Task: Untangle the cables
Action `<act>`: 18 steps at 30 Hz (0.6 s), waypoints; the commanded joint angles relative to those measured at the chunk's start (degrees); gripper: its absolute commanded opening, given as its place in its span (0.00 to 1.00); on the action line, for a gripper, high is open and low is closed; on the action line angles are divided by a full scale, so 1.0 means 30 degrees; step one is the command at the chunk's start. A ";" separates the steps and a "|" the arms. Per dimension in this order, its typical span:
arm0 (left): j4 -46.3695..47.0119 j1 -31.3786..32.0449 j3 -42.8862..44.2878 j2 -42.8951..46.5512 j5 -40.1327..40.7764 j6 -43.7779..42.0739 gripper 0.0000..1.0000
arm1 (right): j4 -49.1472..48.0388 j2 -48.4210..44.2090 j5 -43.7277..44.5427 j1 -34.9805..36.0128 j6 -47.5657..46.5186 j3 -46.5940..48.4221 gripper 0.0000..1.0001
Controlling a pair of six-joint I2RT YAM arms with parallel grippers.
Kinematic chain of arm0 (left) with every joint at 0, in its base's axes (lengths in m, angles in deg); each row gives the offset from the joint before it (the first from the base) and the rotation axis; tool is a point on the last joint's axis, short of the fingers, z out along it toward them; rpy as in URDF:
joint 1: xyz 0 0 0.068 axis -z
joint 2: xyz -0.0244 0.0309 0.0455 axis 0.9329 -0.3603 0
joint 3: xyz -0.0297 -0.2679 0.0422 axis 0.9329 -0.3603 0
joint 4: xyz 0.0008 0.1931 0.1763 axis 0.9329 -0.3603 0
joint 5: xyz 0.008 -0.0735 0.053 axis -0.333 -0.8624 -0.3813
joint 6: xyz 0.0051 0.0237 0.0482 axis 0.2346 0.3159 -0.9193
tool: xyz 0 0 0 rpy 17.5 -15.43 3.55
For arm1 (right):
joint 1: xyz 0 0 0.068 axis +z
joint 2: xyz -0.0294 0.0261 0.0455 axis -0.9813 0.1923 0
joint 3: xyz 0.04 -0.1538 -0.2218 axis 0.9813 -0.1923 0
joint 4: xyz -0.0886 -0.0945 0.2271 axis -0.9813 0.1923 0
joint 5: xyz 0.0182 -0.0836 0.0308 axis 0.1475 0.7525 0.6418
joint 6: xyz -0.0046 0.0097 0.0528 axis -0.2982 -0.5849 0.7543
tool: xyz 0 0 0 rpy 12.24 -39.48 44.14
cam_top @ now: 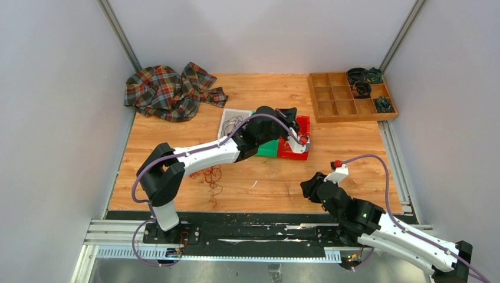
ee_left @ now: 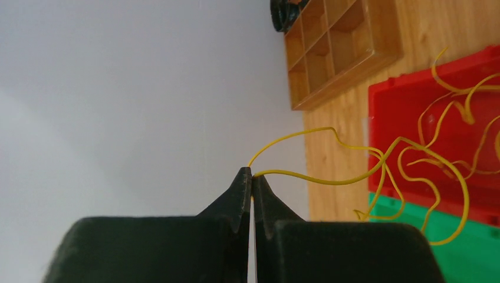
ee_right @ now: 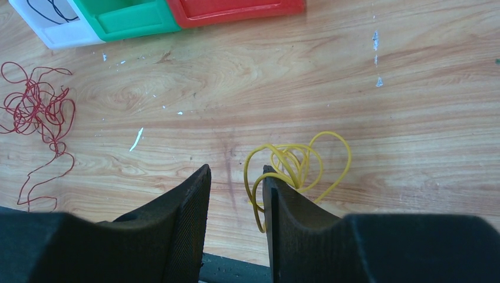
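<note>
Cables (cam_top: 210, 175): we count four bunches, each of one colour.

Nearest the arm bases, a yellow bunch (ee_right: 295, 162) hangs in loose loops from one fingertip of the right gripper (ee_right: 236, 171). That gripper's jaws stand apart with mostly bare wood between them, and they clasp nothing. The loops pass in front of that fingertip. From above, this bunch is hidden under the gripper.

To the left on the wood, well apart from the yellow bunch, the red cable (ee_right: 35, 109) sprawls in a thin tangle. One tail trails toward the near edge. In the top view it lies just beside the left forearm.

Beyond these, mid-table, three trays sit side by side: a white tray (ee_right: 59, 36), a green tray (ee_right: 127, 17) and a red tray (ee_left: 395, 118), left to right. The dark cable (cam_top: 234, 122) lies in the white tray. A yellow strand (ee_left: 321, 180) spreads in wavy loops over the red tray and spills onto the green one.

The left gripper (ee_left: 252, 175), stretched over the trays, is clenched on that strand, which rises from the tray to the pinched fingertips.

At the far right stands a wooden organiser (cam_top: 333, 94). Dark coils (cam_top: 359, 76) sit in its far-right compartments, too small for us to name. At the far left lies a crumpled plaid cloth (cam_top: 168, 91).
</note>
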 commanded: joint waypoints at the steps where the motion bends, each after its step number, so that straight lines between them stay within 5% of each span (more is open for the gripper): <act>1: 0.0646 0.0350 -0.0107 0.0804 -0.0462 0.4208 0.01 | 0.0261 0.0064 0.0806 0.0130 0.0383 -0.0050 0.38; 9: -0.0663 0.0396 0.1071 -0.1007 -0.0846 0.8128 0.01 | 0.0382 0.0028 0.0878 0.0130 0.0480 -0.0050 0.38; 18: -0.4375 0.0394 0.4972 -0.4538 -0.0416 0.9349 0.01 | 0.0409 -0.0478 0.0905 0.0127 0.0539 -0.0303 0.37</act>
